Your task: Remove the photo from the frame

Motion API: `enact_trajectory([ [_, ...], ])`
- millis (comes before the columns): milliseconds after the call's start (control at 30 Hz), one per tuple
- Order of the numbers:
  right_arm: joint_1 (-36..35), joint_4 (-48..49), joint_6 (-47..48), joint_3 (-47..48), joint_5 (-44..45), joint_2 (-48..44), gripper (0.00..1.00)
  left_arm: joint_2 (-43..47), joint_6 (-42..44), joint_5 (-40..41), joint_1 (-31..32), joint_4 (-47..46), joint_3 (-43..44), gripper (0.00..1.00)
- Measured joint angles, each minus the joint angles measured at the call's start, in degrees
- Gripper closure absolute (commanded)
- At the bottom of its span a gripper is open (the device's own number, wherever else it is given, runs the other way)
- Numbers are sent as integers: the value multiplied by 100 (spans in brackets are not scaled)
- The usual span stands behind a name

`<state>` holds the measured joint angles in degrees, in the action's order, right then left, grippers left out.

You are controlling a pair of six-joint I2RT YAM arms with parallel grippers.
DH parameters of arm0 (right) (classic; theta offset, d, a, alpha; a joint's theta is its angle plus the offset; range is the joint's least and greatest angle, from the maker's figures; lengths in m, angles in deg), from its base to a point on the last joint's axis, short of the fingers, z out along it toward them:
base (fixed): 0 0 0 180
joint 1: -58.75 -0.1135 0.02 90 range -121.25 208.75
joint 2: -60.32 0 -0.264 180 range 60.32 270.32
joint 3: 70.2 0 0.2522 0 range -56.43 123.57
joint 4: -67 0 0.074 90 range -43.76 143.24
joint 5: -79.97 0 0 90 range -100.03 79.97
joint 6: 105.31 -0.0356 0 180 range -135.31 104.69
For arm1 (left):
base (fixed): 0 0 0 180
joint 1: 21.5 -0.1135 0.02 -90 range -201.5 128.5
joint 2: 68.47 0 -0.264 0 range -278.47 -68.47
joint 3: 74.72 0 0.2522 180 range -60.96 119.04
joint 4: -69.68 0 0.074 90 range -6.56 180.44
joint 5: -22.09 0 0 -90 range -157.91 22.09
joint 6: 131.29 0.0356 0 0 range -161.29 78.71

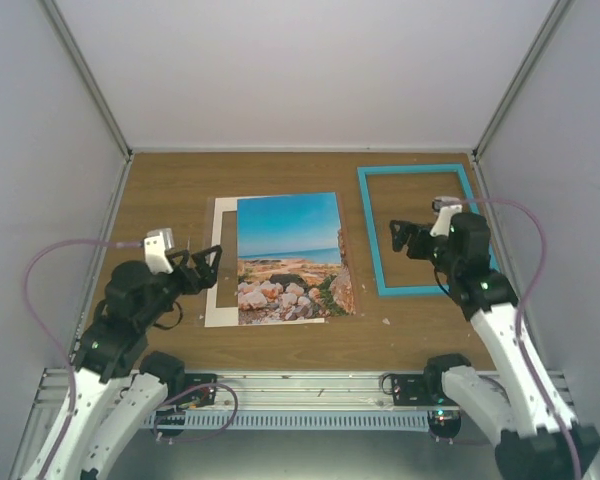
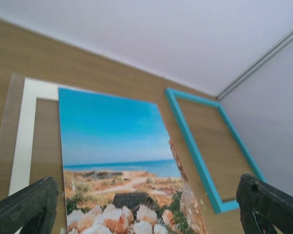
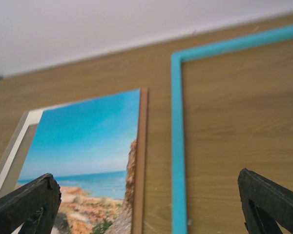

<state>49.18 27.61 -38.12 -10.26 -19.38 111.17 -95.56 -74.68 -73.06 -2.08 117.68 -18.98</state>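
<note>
Mid-table, face up: the photo (image 1: 288, 255), long axis running from the near edge toward the back wall, sky end far, rocks end near. Overlaps the white mat board (image 1: 218, 215) along its left side and lies apart from the frame (image 1: 412, 170), with a strip of bare table (image 1: 280, 170) between. Looks out of the frame as things lie. Inside the turquoise rectangle, nothing but wood grain.

At the left gripper (image 1: 208, 262), fingers spread wide with nothing between them. Hovers just beside the mat board's left strip, pointing right toward the photo's lower half. At the right gripper (image 1: 405, 238), likewise spread wide and empty. Hangs over the frame's opening near its left rail, pointing left. In its wrist view, photo ahead and to the left, blue rail ahead at centre.

Relation that matters: photo between the two grippers, one long edge facing each arm, both approaches square to the long axis. Left one seemingly the nearer, though with the mat board in the way; right one kept from the print by the rail and the bare strip.

By this judgement, little left beyond backing off — or, should the print need clearing from the mat, a slide along its short axis from the left.
</note>
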Motion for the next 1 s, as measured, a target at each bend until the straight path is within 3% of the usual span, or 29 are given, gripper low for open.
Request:
enact_trajectory([
  [400,7,13,439,-455,1764,-2916,0,1506,553,846,0,-35,-50,1],
  [600,7,7,505,-584,1963,-2868,0,1945,656,1156,0,-59,-308,1],
  [1000,7,-13,538,-595,2041,-2789,0,1958,752,1296,0,-66,-354,1],
])
